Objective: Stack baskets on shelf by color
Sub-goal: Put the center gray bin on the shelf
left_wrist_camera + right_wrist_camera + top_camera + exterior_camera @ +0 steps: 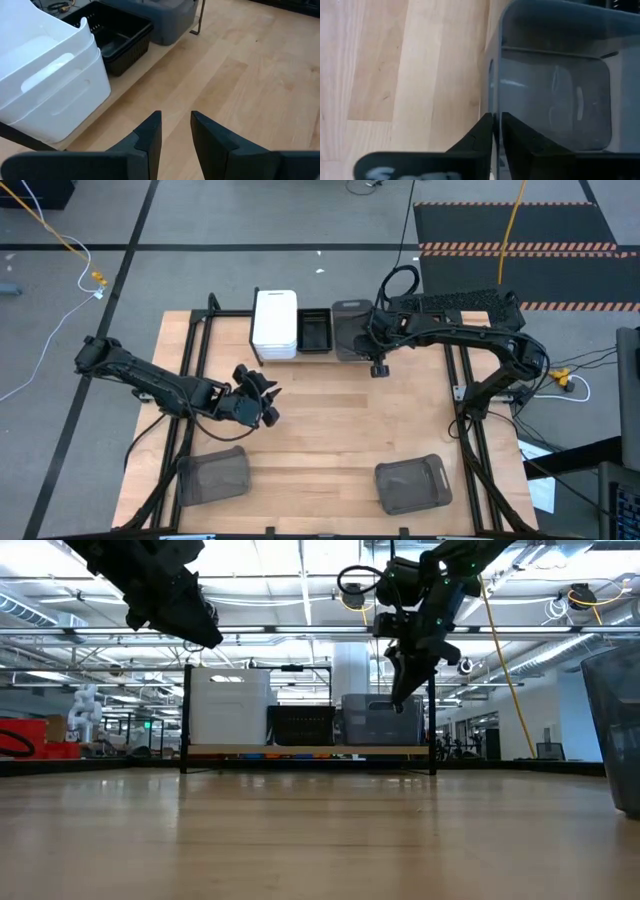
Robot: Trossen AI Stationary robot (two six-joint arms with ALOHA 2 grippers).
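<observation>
On the shelf at the table's far edge stand a stack of white baskets, black mesh baskets and a translucent grey basket, side by side on the board. My right gripper points down at the grey basket's near right part, shut on its wall. Two more grey baskets lie on the table near its near edge. My left gripper hangs open above the table's left middle, pointing right across the table and touching nothing. My right gripper pinches the grey basket's side wall at its rim, one finger inside the basket and one outside. It comes from above, pointing down. The basket sits level with its bottom on the shelf board.
The shelf's black posts rise at both ends of the board. Black frame rails run along the table's left and right sides. Bare tabletop lies between the shelf and the two grey baskets.
</observation>
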